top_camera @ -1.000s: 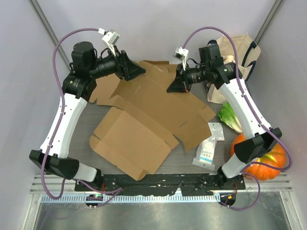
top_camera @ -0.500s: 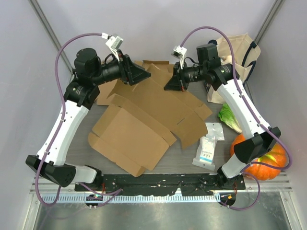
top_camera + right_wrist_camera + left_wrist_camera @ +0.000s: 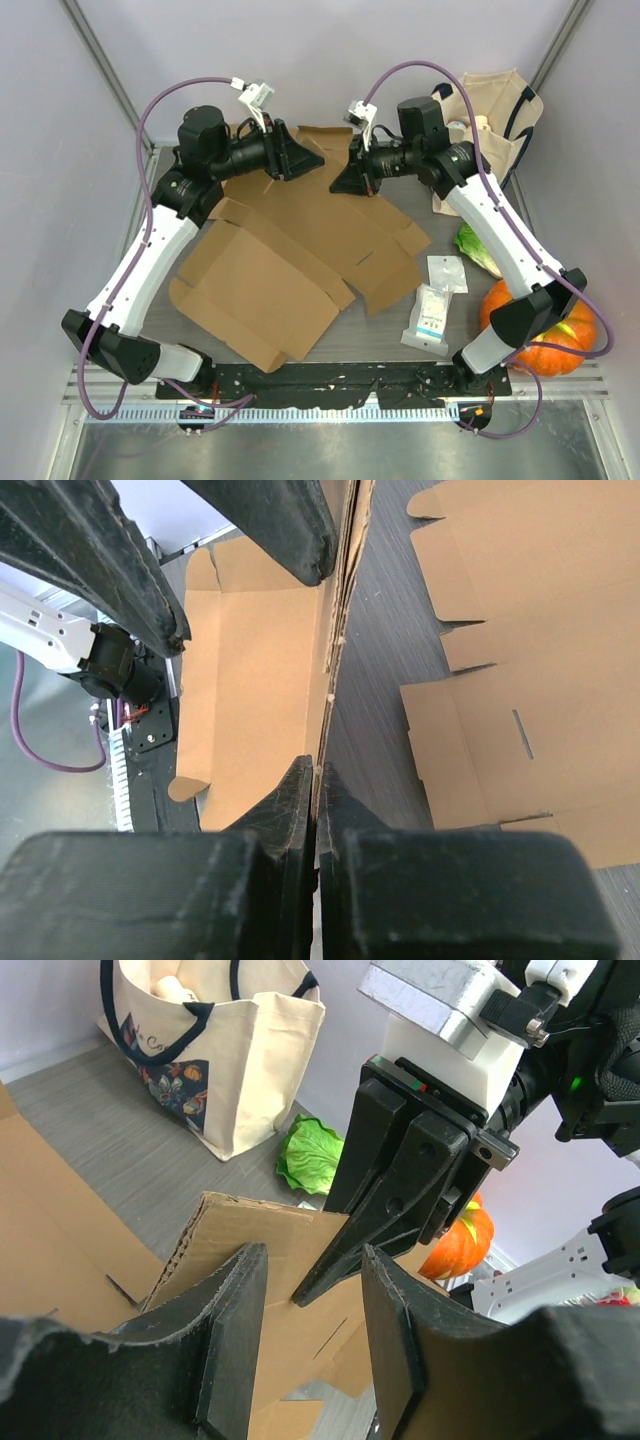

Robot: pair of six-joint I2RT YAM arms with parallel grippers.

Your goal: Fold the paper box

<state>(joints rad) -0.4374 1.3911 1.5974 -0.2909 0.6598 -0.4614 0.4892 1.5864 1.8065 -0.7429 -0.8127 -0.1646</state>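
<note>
The paper box (image 3: 300,235) is a flat brown cardboard blank spread across the table, with one flap at the back raised on edge. My right gripper (image 3: 338,183) is shut on that raised flap (image 3: 335,630), whose thin edge runs straight out from its fingertips (image 3: 300,780). My left gripper (image 3: 315,165) faces it from the left with its jaws apart. In the left wrist view the flap's (image 3: 260,1230) corner and the right gripper's tips (image 3: 305,1292) stand in the gap of the left gripper (image 3: 315,1252). I see no contact between the left fingers (image 3: 240,1300) and the card.
A cream tote bag (image 3: 490,110) stands at the back right. In front of it lie a lettuce (image 3: 478,245), two white packets (image 3: 432,312) and an orange pumpkin (image 3: 545,325). The grey walls close in behind both arms.
The two grippers have come together over the back of the box, the left moving right, the right moving left. The box has slid left with the right gripper. The left jaws have narrowed.
</note>
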